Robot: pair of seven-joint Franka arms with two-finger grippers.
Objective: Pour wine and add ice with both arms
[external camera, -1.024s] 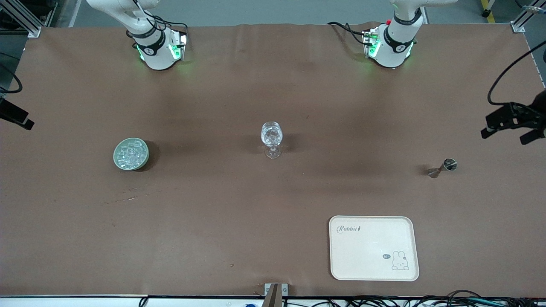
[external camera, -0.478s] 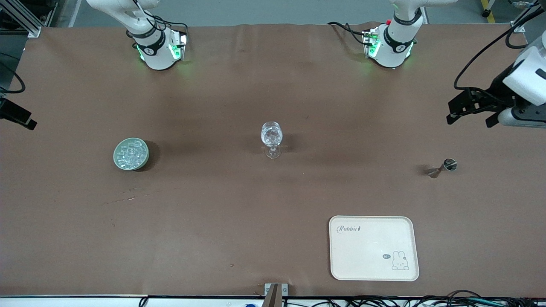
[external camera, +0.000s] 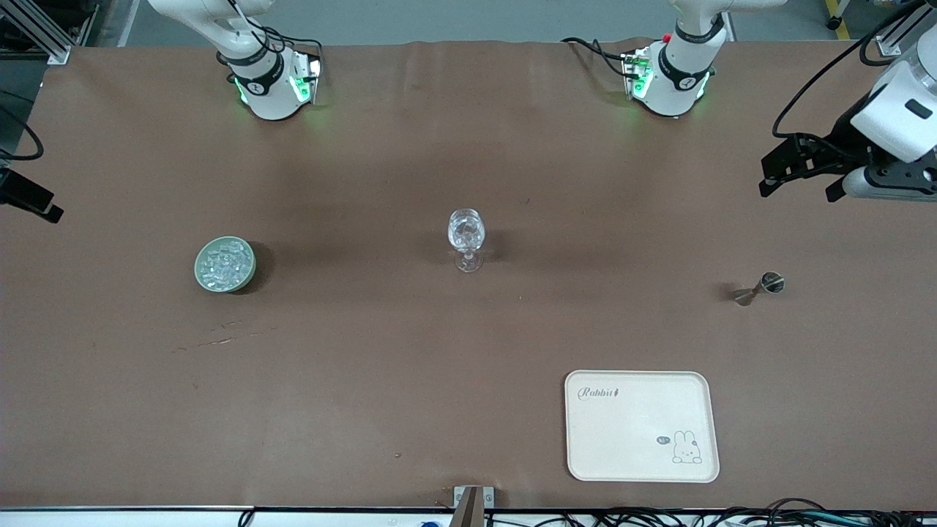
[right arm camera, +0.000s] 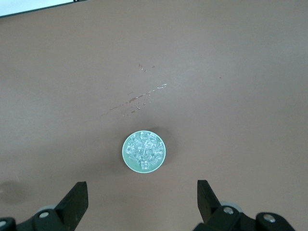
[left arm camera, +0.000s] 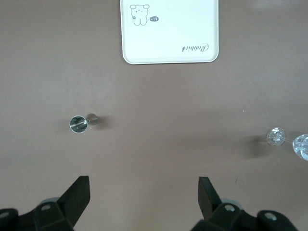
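Wine glass mid-worktop, both tools spread wide and carrying nothing.

Toward the right arm's end sits the round pale-green bowl of clear ice cubes (external camera: 225, 264); the right tool (right arm camera: 139, 204) hangs over it, and the cubes look slippery. The clear stemmed wine glass (external camera: 466, 238) stands upright at the brown worktop (external camera: 366, 366) centre: fragile, top-heavy, best taken at the stem. The small steel jigger (external camera: 761, 287) is light and smooth; grip its narrow waist. The left tool (external camera: 798, 167) has swung in over the worktop's edge since the earlier frame.

Ice bowl (right arm camera: 143, 152) on table, right tool (right arm camera: 142, 202) above (fingers apart).
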